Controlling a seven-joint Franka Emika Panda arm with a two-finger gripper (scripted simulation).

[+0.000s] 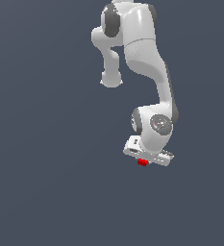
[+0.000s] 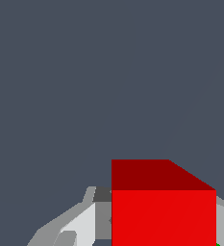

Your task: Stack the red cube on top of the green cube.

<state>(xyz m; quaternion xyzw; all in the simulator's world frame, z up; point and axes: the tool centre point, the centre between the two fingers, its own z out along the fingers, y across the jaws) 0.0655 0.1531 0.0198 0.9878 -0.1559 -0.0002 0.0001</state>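
The gripper [image 1: 143, 162] has its fingers closed around the red cube [image 1: 143, 162], low beneath the arm. The green cube barely shows, off to the side, with moving over it, lowering and release remaining.

You saw 1 white arm [image 1: 144, 53] reaching down from the exterior view's top, its wrist [image 1: 154, 126] bent low. Your gripper [image 1: 143, 163] pointed downward, its fingers [image 2: 80, 223] clamped on the red cube [image 2: 164, 216].

one red cube [image 1: 143, 162]; one green cube, only sliver visible [image 2: 218, 244]; one arm [image 1: 147, 57].
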